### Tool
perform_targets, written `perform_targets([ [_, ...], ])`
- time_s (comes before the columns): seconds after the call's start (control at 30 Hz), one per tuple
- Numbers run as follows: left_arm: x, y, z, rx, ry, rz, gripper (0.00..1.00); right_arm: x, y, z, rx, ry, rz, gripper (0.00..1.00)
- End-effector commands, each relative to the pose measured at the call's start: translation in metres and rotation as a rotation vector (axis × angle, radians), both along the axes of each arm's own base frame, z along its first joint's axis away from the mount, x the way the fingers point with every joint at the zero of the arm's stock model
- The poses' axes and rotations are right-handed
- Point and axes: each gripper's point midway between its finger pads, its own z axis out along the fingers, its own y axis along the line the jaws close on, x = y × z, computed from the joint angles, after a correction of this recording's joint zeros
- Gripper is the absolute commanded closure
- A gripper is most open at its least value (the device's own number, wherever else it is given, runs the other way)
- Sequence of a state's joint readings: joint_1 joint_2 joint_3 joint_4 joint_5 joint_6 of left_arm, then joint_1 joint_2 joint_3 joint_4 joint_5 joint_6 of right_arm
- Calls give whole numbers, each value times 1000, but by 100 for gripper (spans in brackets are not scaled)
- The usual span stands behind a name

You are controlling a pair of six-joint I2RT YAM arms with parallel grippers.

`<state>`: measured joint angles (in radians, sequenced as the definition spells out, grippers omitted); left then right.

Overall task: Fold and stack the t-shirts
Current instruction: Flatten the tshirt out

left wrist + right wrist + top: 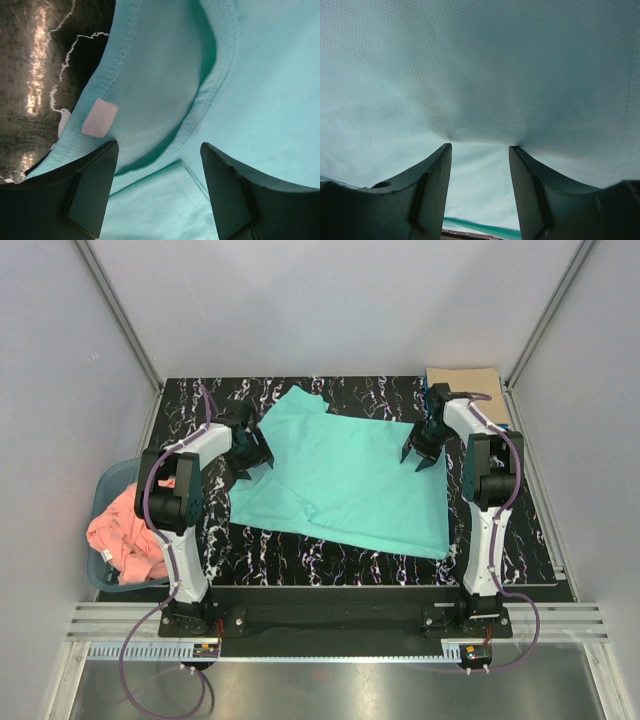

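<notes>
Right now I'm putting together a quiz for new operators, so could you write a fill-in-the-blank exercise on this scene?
The t-shirt spread across the table is coloured ____.
The salmon pink shirt lies in the ____.
The left fingers stand open over the spread shirt's ____.
The tan shirt sits at the table's far ____ corner.
Missing words: turquoise-green, basket, collar, right.

The top view looks steeply down from above and behind the left arm (175,500) and right arm (490,490), taking in the whole bench (300,565). The left wrist view sits very close above the turquoise t-shirt (260,100), looking past the left hand (159,145) at its collar. The right wrist view, even closer, looks past the right hand (480,146) at the same shirt's cloth. All three views share that shirt.
</notes>
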<state>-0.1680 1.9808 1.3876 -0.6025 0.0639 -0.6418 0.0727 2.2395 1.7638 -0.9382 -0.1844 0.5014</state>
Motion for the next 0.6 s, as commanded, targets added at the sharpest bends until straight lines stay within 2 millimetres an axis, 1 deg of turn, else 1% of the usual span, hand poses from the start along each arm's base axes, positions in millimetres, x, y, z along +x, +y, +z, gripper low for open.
perform_targets([
  [0.0, 7, 28, 28, 111, -64, 1, 24, 16, -7, 16, -63, -34, 43, 42],
  [0.03, 11, 29, 50, 117, -126, -4, 23, 17, -8, 23, -75, -48, 46, 42],
  [0.07, 10, 31, 57, 131, -152, -19, 23, 17, -10, 31, -84, -57, 50, 41],
  [0.1, 9, 30, 67, 133, -182, -27, 22, 15, -12, 48, -92, -80, 53, 40],
  [0.13, 8, 30, 85, 137, -229, -31, 22, 12, -16, 55, -112, -88, 54, 39],
  [0.17, 3, 31, 88, 156, -241, -44, 22, 8, -18, 63, -121, -99, 66, 38],
  [0.2, 0, 24, 92, 161, -256, -75, 23, -1, -20, 77, -128, -112, 71, 37],
  [0.23, -2, 19, 96, 163, -272, -100, 25, -7, -23, 82, -144, -117, 72, 36],
  [0.27, -7, 12, 100, 159, -292, -160, 31, -14, -24, 88, -148, -124, 78, 36],
  [0.3, -15, -1, 94, 157, -285, -216, 36, -29, -26, 96, -146, -130, 81, 36],
  [0.37, -24, -10, 85, 187, -261, -277, 43, -45, -24, 104, -128, -140, 81, 36],
  [0.4, -29, -21, 79, 188, -243, -320, 48, -54, -22, 121, -113, -183, 76, 36],
  [0.43, -34, -24, 74, 191, -213, -342, 55, -71, -18, 112, -85, -155, 78, 36],
  [0.47, -36, -26, 68, 196, -193, -356, 58, -80, -16, 114, -68, -156, 67, 36],
  [0.5, -38, -31, 59, 198, -162, -373, 60, -96, -15, 115, -51, -160, 62, 36],
  [0.57, -40, -31, 50, 201, -124, -381, 59, -111, -9, 117, -16, -157, 51, 36],
])
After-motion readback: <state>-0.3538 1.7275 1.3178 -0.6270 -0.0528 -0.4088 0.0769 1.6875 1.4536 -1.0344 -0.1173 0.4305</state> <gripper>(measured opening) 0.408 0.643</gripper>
